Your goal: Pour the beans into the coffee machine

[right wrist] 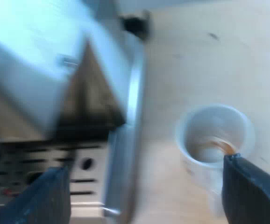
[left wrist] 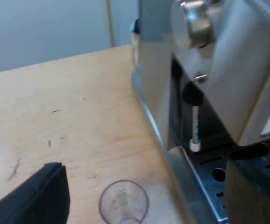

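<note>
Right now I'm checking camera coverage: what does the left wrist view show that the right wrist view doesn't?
Left wrist view: a metal knob, a steam wand, and a clear measuring glass near the open left gripper. Right wrist view: a pale cup, not that glass, beside the open right gripper. Both: espresso machine, drip tray, wooden table.

The espresso machine [left wrist: 228, 79] looked like smooth brushed metal with a dull sheen, the table [left wrist: 79, 107] was pale wood, matt and lightly scuffed, and the measuring glass [left wrist: 124, 201] was clear and glossy.
</note>
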### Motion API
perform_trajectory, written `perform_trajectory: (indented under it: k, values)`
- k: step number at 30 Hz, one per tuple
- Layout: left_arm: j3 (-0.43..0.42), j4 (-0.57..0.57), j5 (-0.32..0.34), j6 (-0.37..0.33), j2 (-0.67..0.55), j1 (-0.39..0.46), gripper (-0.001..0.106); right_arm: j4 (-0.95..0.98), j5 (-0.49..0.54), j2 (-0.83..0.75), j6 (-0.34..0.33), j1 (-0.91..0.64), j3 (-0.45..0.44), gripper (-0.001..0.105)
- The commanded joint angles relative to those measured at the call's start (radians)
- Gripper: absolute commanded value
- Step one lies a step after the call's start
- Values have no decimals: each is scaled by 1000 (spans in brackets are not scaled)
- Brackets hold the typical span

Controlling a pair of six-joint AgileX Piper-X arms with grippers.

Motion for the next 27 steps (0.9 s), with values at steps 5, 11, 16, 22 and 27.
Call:
perform_trajectory:
  k: [5, 11, 16, 22, 27]
  values:
    - [-10, 5, -17, -2, -17, -4, 70, 52, -8, -71, -187, -93, -11, 69]
    - [-10, 37, -38, -2, -104, -1, 70, 54, 17, -159, -201, -94, -11, 69]
    - [-10, 37, -37, -2, -202, -1, 70, 81, 17, -218, -201, -94, -11, 69]
    - [-10, 55, -43, -2, -332, -1, 70, 121, 17, -290, -201, -94, -7, 69]
    - [-10, 141, -89, -2, -436, -1, 70, 125, 17, -358, -201, -94, -7, 69]
